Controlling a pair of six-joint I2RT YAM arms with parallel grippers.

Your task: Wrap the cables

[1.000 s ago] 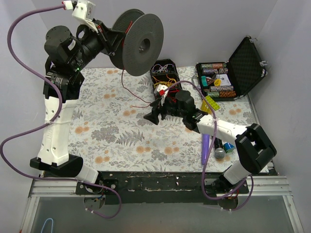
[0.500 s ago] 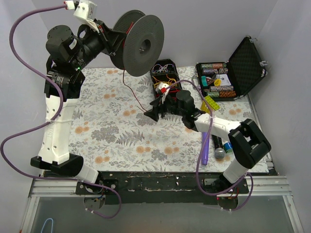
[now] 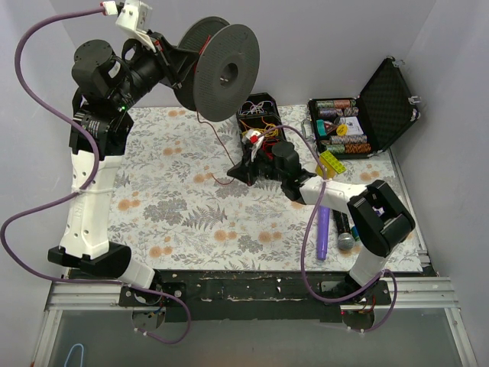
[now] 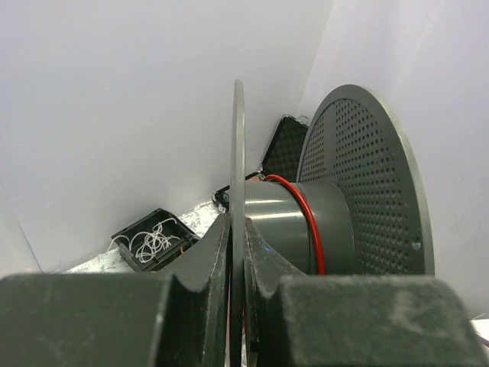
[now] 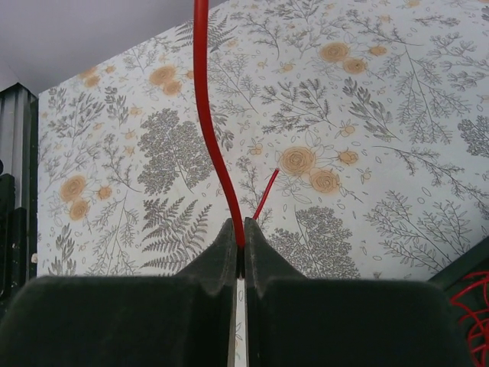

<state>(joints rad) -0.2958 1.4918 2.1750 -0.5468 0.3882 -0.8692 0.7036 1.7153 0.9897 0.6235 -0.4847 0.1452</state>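
Note:
A grey spool point(image 3: 221, 73) hangs high above the table's back left, and my left gripper point(image 3: 177, 60) is shut on one of its flanges point(image 4: 238, 183). A turn of red cable point(image 4: 306, 218) lies round the spool's hub. From the spool the red cable point(image 3: 216, 141) drops down to my right gripper. My right gripper point(image 3: 238, 173) is shut on this red cable point(image 5: 214, 145) close to its free end, low over the middle of the table. The cable's short tail point(image 5: 265, 196) pokes out past the fingertips.
A black tray point(image 3: 260, 122) of loose wires sits at the back centre. An open black case point(image 3: 374, 111) with small parts stands at the back right. A purple pen point(image 3: 322, 233) and a small round thing point(image 3: 346, 240) lie on the right beside the right arm.
My right gripper has moved down a little, and it has shut on the red cable. The spool and the left arm have hardly moved.

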